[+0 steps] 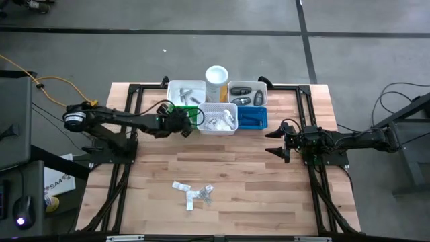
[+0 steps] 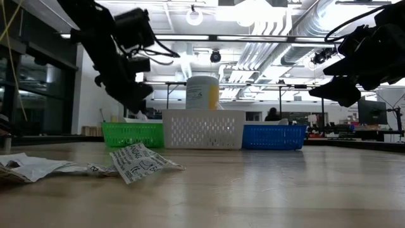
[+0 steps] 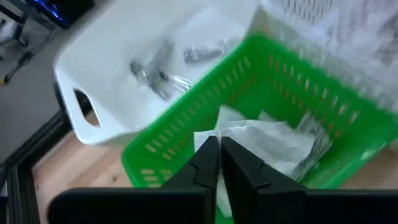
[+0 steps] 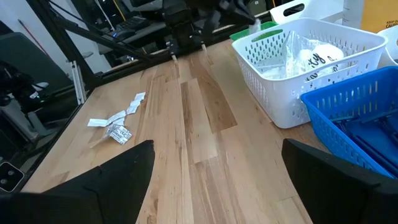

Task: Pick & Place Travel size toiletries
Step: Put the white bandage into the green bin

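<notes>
While the left gripper (image 3: 219,152) hangs over the green bin (image 3: 186,118) with fingers pressed together, you can't tell whether they pinch the crinkly white packets (image 3: 261,140) below. More packets (image 1: 193,193) lie lower centre on the table (image 1: 269,202). Your right gripper (image 1: 279,140) waits open, mid-right.

Wooden table (image 4: 205,118) with scattered packets (image 4: 117,121), a white basket (image 4: 311,68) of packets beside a blue basket (image 4: 357,115).

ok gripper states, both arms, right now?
Left gripper: shut on a white packet, over the green bin.
Right gripper: open, empty, above the table.
</notes>
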